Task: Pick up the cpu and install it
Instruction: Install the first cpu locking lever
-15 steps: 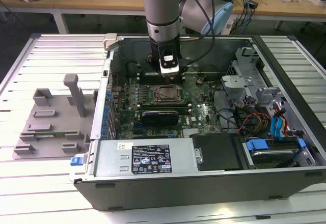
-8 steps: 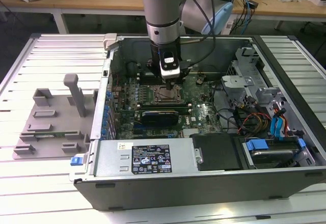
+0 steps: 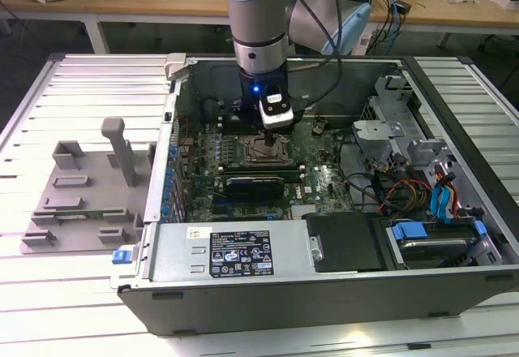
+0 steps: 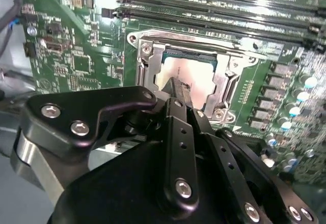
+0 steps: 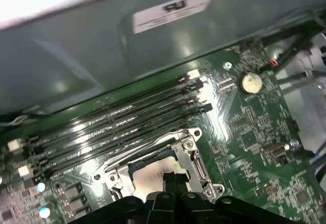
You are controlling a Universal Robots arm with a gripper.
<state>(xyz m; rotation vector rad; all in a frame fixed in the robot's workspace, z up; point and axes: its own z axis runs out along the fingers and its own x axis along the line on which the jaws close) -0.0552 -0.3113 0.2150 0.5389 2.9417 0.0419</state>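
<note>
CPU [image 4: 191, 79] lies flat inside the metal socket frame [image 4: 145, 63] on the motherboard [image 5: 244, 117], seen in both wrist views. Gripper [image 4: 175, 89] sits directly above it, fingers drawn together, tips at the lid; nothing is gripped. Judgement: keep chip square to frame, press lightly, no sideways drag.

A pale counter [image 3: 73, 316] of ribbed metal slats carried everything. An open dark-grey metal computer case [image 3: 324, 292] lay flat on it, toward the exterior view's right. Just beside the case, on the exterior view's left, a grey plastic fixture plate [image 3: 81, 203] with upright posts rested on the slats.
</note>
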